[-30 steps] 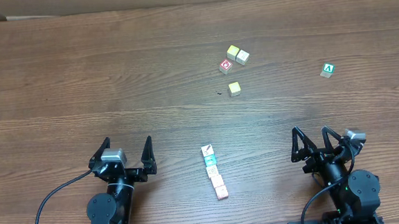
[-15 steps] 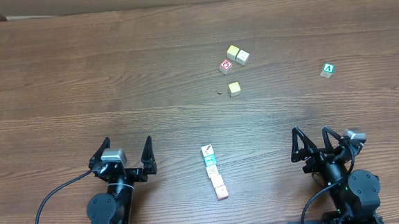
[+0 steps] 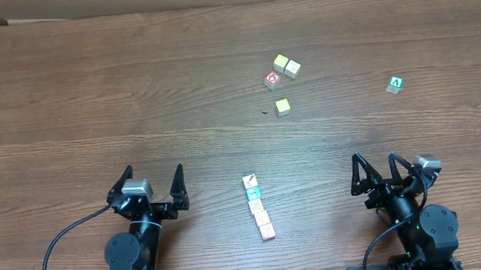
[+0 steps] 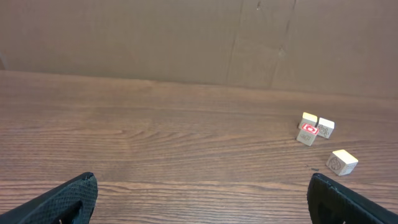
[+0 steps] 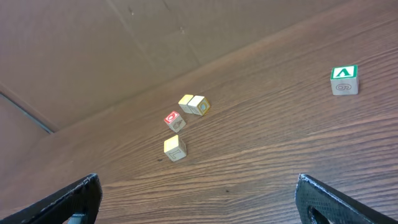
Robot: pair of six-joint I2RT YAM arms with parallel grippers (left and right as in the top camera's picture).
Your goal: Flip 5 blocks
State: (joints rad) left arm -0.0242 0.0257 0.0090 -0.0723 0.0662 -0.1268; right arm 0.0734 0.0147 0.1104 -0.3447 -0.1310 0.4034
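The five blocks (image 3: 257, 206) lie in a close row at the near centre, between the left gripper (image 3: 152, 170) and the right gripper (image 3: 373, 157), both spread wide and empty. The row's prints are too small to read. At far right, a green cube (image 3: 395, 84) reads "A".

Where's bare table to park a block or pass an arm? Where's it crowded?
Free: the whole left half of the table, beyond the left gripper; the strip between the row of blocks and the right gripper. Crowded: the four loose cubes right of centre, far side. The green A cube sits alone further right.
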